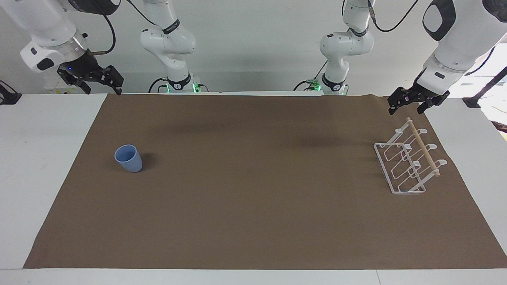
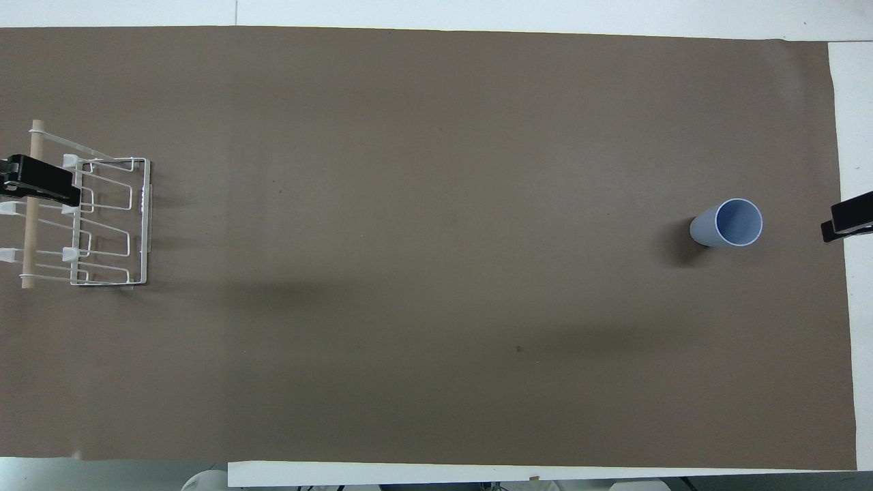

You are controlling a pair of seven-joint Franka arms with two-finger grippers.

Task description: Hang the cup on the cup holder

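Note:
The light-blue cup [image 1: 128,158] [image 2: 730,224] stands upright, mouth up, on the brown mat toward the right arm's end of the table. The white wire cup holder [image 1: 401,170] [image 2: 109,225], with its wooden dowel [image 1: 424,148] across the top, stands at the left arm's end. My left gripper [image 1: 407,109] hangs open in the air above the holder's dowel, touching nothing. One of its fingers [image 2: 41,181] shows in the overhead view. My right gripper [image 1: 102,89] is open and raised near the middle of the mat's edge at the right arm's end, well apart from the cup. One of its fingers [image 2: 849,219] shows beside the cup.
A brown mat [image 1: 253,206] covers most of the white table [image 1: 35,166]. Bare mat stretches between the cup and the holder. Both arm bases stand at the robots' edge of the table.

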